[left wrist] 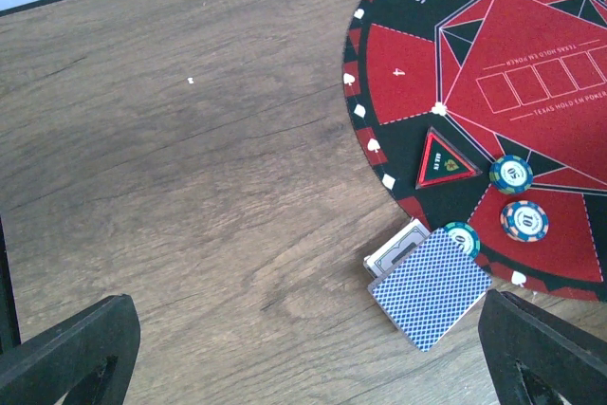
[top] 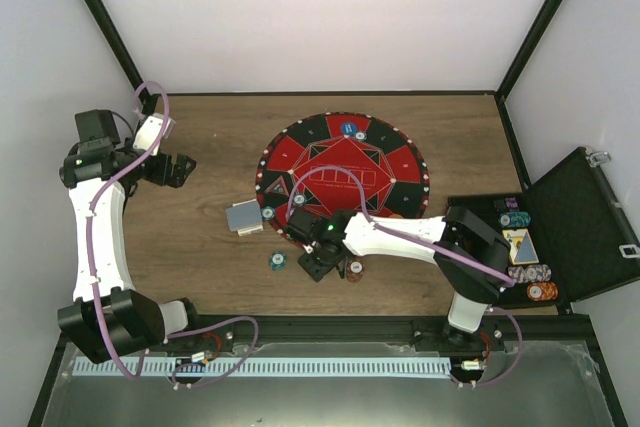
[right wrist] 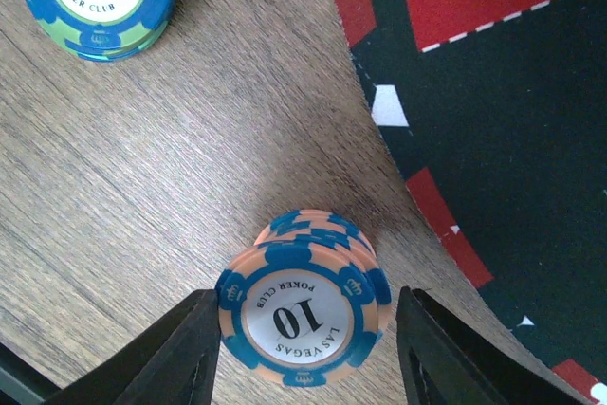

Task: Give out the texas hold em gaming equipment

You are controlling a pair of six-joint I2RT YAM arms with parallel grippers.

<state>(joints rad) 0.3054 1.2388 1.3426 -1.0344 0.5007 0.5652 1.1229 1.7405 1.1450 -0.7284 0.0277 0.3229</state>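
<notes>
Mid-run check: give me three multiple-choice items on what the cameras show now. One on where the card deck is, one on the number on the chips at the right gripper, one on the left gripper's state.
1. Where does the card deck lie?
A. On the wood just off the mat edge.
B. At the mat's centre.
C. Inside the black case.

2. What number is on the orange-and-blue chip stack between the right gripper fingers?
A. 50.
B. 10.
C. 100.

3. What state is the left gripper in?
A. Shut on the deck.
B. Shut on a chip.
C. Open, holding nothing.

Answers:
1 A, the left wrist view shows the deck on bare wood beside the mat's rim.
2 B, the top chip reads 10 in the right wrist view.
3 C, its fingers stand wide apart over bare wood.
</notes>
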